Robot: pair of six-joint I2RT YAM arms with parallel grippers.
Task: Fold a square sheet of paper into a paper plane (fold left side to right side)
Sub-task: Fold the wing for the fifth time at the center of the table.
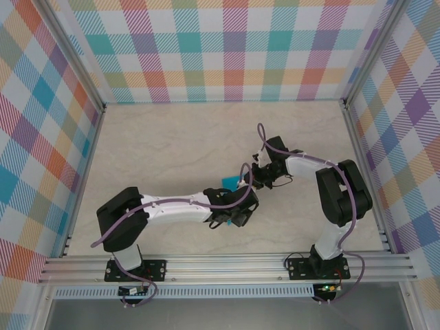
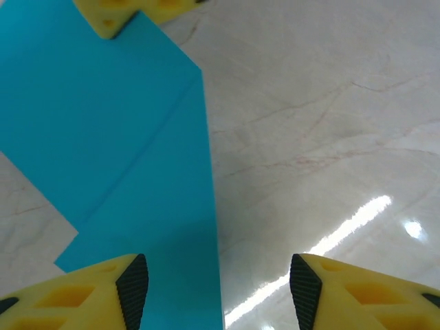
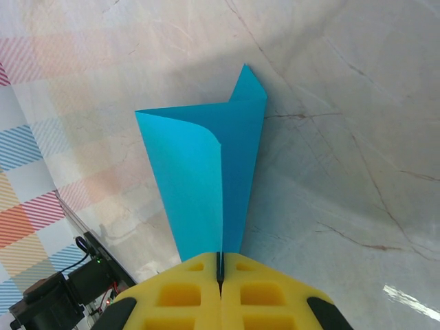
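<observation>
The teal sheet of paper (image 3: pixel 206 172) is folded into a narrow creased shape with layered flaps. It widens away from my right gripper (image 3: pixel 221 265), which is shut on its narrow end. In the top view the paper (image 1: pixel 229 181) shows as a small teal patch mid-table between the two wrists, with the right gripper (image 1: pixel 255 172) at its right. My left gripper (image 2: pixel 218 289) is open just above the table. The paper's (image 2: pixel 124 151) straight right edge runs between its black pads (image 2: pixel 133 289). A yellow fingertip (image 2: pixel 113 17) of the right gripper rests on the paper's far corner.
The marble-patterned tabletop (image 1: pixel 172 144) is walled by checked panels (image 1: pixel 227 48) at the back and sides. An aluminium rail (image 1: pixel 227 265) carries both arm bases at the near edge. Bare table (image 2: pixel 323 124) lies right of the paper.
</observation>
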